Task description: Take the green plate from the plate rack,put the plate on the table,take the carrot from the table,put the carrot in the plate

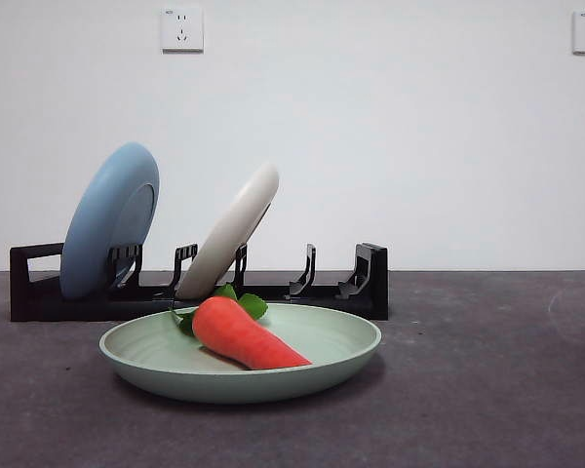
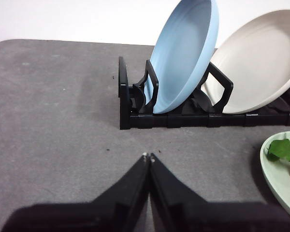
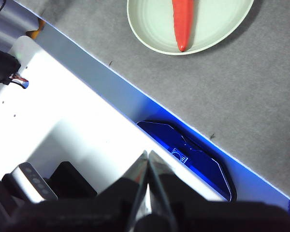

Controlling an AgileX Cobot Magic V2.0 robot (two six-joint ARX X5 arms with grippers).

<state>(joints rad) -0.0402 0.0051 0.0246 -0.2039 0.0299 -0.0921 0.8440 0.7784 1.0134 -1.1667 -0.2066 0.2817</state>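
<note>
The table [image 1: 507,390], a dark grey mottled surface, is being seen stretching across the whole front view, and everything else is being carried on it. The plate rack [image 1: 366,278], long, low and black, is being shown lying along the back of the table in front of a white wall [image 1: 390,136]. Two plates are being held leaning in its slots: a light blue plate [image 1: 107,219] near the end with the boxy handle, and a cream-white plate [image 1: 232,229] beside it towards the middle; the slots further along are being left unfilled.

The green plate [image 1: 322,356] is being shown lying flat on the table just in front of the rack, apart from it. The carrot [image 1: 244,336] is being carried inside this plate, lying on its side, with its green leaves towards the rack and its pointed tip towards the front camera.

The left gripper [image 2: 148,157] is being held low over bare table, near the handle end of the rack, with its jaws pressed together and nothing between them. The right gripper [image 3: 148,153] is being held well away from the plate, over the table's edge and a white surface [image 3: 72,121] beyond it, its jaws likewise closed on nothing.
</note>
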